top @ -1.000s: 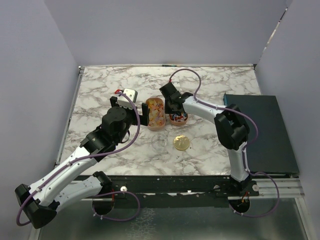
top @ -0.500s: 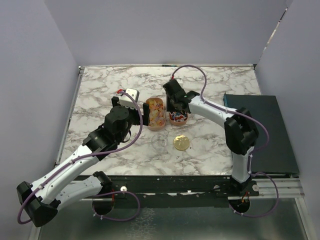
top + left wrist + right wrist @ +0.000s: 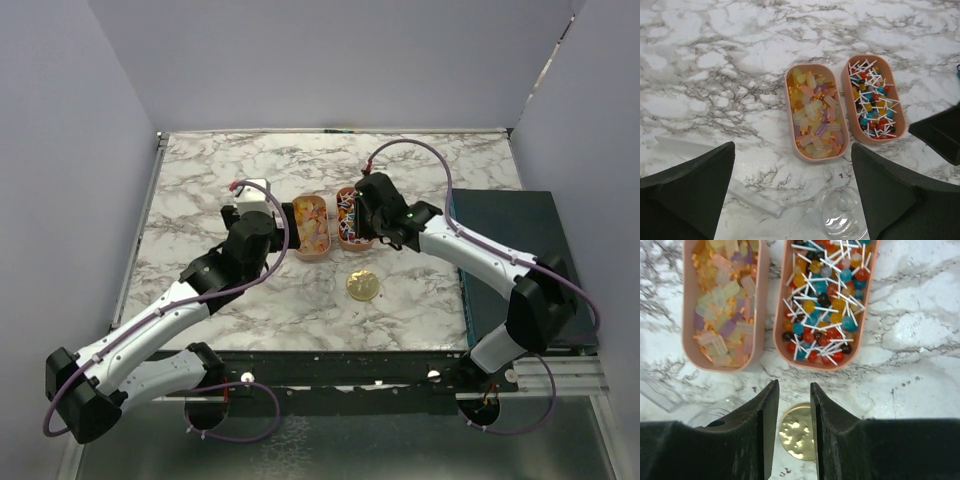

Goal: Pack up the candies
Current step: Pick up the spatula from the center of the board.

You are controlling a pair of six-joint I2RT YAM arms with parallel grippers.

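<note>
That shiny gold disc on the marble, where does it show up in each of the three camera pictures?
Top view: the gold disc sits just below the picture's centre, nearer the arm bases than the lollipop tray.
Left wrist view: not in it.
Right wrist view: the gold disc is at bottom centre, below the lollipop tray.
Shared landmark: the lollipop tray shows in all three.

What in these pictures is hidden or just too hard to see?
- Top view: candies too small to tell apart; the right arm covers part of the right tray.
- Right wrist view: gold lid partly behind the fingers of the right gripper.
- Left wrist view: clear jar cut off by the bottom edge.
</note>
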